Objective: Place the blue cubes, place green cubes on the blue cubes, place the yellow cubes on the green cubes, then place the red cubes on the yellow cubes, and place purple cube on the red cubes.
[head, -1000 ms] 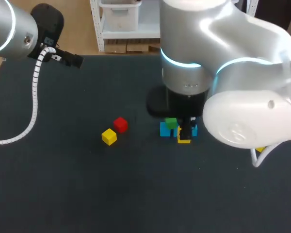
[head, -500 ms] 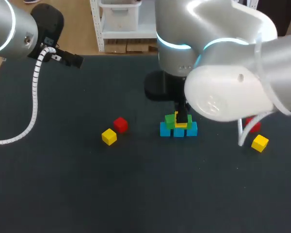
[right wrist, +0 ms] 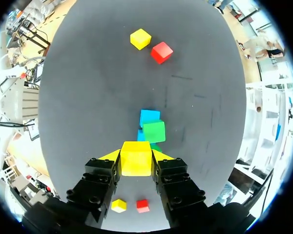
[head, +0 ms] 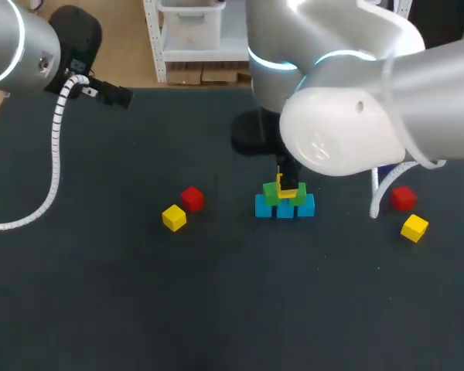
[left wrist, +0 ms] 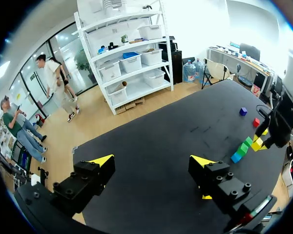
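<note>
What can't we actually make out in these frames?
Head view: the right arm covers nearly all of the purple cube; the left wrist view shows it only tiny.
Right wrist view: the held yellow cube hides the gap beneath itself; in the head view that gap is too small to judge.
Right wrist view: the green cubes cover most of the blue cubes.

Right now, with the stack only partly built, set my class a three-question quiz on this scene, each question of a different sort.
1. True or false: the left pincer is open and empty.
2. Which colour is the cube held in the right pincer? A red, B yellow, C purple.
3. Fill in: resting directly on the blue cubes are the ____ cubes.
Key: 1 true; 2 B; 3 green, the green cubes.
</note>
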Controlling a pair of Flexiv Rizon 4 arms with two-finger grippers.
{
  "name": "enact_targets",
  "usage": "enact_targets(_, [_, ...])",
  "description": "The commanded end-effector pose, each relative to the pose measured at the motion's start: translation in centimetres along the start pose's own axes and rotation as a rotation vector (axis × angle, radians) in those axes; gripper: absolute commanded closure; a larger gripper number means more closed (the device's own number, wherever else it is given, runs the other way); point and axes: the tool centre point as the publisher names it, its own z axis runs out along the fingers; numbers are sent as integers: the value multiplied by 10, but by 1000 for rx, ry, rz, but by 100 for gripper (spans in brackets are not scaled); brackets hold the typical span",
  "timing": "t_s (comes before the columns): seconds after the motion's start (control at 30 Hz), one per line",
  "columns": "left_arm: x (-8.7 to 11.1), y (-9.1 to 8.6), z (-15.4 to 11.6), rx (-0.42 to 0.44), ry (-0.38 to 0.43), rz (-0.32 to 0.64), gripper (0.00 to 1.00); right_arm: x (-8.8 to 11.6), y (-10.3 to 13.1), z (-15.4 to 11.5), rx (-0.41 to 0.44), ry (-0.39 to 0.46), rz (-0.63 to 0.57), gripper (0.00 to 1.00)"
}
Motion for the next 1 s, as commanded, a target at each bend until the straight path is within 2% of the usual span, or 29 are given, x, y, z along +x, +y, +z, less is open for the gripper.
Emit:
enact_targets(0.03, [-1,1,1,3,0,0,0,0,-4,4,-4,1,0,100])
enact_targets(1.0, [-1,1,1,3,0,0,0,-1,-20,19,-32,24,55,100])
